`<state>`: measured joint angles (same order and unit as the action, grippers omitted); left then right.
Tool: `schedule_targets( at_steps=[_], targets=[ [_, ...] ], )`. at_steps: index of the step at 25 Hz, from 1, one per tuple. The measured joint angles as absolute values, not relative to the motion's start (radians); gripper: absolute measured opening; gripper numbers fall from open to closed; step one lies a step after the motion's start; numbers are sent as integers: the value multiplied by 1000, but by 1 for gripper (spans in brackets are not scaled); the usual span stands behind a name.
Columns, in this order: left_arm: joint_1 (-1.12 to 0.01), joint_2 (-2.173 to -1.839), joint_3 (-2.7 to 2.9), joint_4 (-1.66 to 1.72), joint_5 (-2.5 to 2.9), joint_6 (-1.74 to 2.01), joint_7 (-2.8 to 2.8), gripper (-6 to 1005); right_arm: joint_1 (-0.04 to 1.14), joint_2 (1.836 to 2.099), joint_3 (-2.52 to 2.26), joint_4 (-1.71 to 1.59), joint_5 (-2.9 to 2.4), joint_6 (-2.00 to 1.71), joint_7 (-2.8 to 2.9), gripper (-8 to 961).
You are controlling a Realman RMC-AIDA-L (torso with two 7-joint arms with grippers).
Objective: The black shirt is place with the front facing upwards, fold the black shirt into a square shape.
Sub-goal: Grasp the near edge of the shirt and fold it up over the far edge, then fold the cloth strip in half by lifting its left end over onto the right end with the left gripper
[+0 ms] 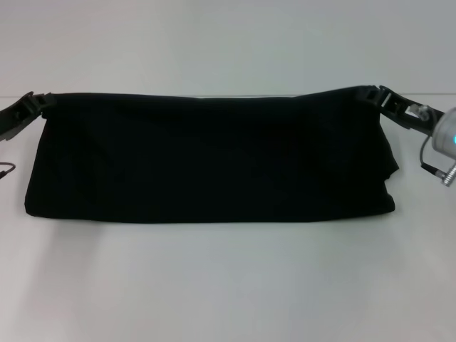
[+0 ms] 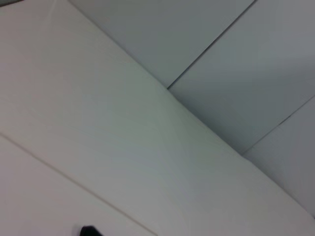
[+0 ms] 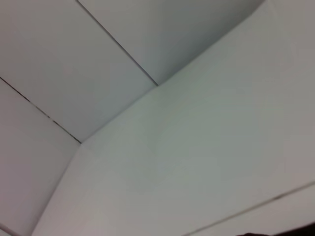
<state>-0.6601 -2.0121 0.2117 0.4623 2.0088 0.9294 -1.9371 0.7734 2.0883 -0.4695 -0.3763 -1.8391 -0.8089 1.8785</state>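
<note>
Black shirt (image 1: 214, 160) from the head view: it's a wide dark band with its long axis running side to side across the worktop (image 1: 228, 285). Its far edge is lifted and stretched taut between the two arms, its near edge rests on the worktop. No lettering or label shows, just plain dark cloth. Left gripper (image 1: 39, 101) pinches the far left corner, right gripper (image 1: 376, 93) the far right corner, so each arm is equally close to its own end. Left wrist view: pale wall panels, nothing useful. Right wrist view: same deal, only panels.
</note>
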Motion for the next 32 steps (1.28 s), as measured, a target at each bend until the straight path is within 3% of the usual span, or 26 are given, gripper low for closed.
schedule_targets(
  at_steps=[12,28,31,32],
  targets=[
    [-718,-2037,212,461,1943,820,-1859,93,823,2094,-473,-355,-1757,-739,1787,113],
    [-779,-2127,213,439,1797,567,-1596,110,881,2100,-477,-224,-1509,-549,1409,125],
    [-781,-2135,213,419,1703,570,-1472,113,882,2100,-477,-201,-1442,-563,1324,314],
    [-781,-2135,213,408,1678,570,-1442,114,882,2100,-477,-197,-1428,-565,1312,337]
  ],
)
